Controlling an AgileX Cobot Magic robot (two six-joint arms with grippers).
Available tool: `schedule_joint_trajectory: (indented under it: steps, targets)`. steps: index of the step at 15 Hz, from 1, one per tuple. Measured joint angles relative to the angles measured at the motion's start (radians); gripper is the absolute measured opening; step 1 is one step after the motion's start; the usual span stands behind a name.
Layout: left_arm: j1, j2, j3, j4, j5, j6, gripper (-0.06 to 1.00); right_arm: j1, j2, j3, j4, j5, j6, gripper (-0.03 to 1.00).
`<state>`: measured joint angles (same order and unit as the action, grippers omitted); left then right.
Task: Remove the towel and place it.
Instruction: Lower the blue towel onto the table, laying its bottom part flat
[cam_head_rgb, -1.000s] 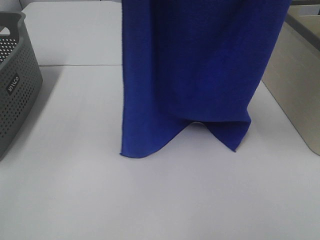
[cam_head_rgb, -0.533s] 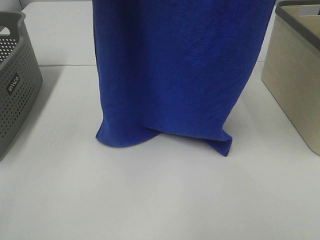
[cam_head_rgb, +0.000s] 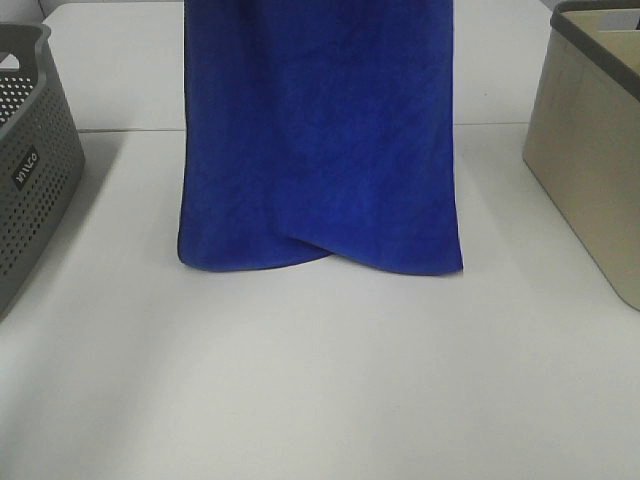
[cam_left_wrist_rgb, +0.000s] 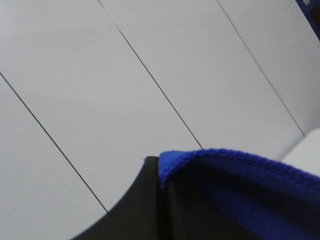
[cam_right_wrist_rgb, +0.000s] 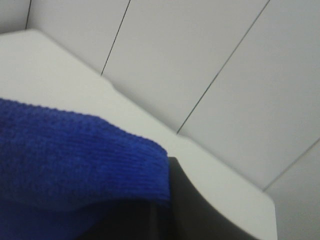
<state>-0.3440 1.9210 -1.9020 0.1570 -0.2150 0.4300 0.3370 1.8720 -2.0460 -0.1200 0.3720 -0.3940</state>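
Blue towel (cam_head_rgb: 318, 140) hangs mid-frame, lower hem resting on the white table (cam_head_rgb: 320, 380). Left gripper (cam_left_wrist_rgb: 160, 175) and right gripper (cam_right_wrist_rgb: 171, 200) each pinch a top corner. Likely soft, light and floppy, so the corners are the best hold.

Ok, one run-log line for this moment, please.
towel: hanging, lower edge on table | left pincer: shut on towel | right pincer: shut on towel
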Motion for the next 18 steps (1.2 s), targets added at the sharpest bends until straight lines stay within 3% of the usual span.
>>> schedule_joint_trajectory:
  steps: [1,3,6,9,11,12,13,14,18]
  targets:
    - [0.022,0.083,-0.069,-0.021,-0.125,0.0,0.0,0.0,0.062,0.0,-0.002,-0.217,0.0,0.02]
    - [0.037,0.185,-0.252,-0.022,-0.143,0.0,0.0,-0.004,0.125,-0.05,0.0,-0.386,0.0,0.02]
    - [0.039,0.298,-0.576,-0.02,-0.019,0.0,0.0,-0.06,0.193,-0.188,0.036,-0.455,0.061,0.02]
    - [0.039,0.389,-0.645,-0.017,0.068,-0.003,0.0,-0.114,0.237,-0.205,0.04,-0.429,0.119,0.02]
    - [0.03,0.465,-0.64,-0.017,0.232,-0.009,0.0,-0.129,0.296,-0.203,0.042,-0.287,0.144,0.02]
    - [0.016,0.483,-0.633,-0.019,0.351,-0.01,0.0,-0.13,0.319,-0.197,0.051,-0.176,0.149,0.02]
    - [-0.028,0.479,-0.631,-0.021,0.569,-0.01,0.0,-0.13,0.339,-0.197,0.105,0.086,0.148,0.02]
    - [-0.04,0.471,-0.631,-0.021,0.62,-0.01,0.0,-0.13,0.339,-0.197,0.115,0.132,0.148,0.02]
    - [-0.073,0.447,-0.632,-0.053,1.115,-0.01,0.0,-0.129,0.328,-0.197,0.132,0.559,0.138,0.02]
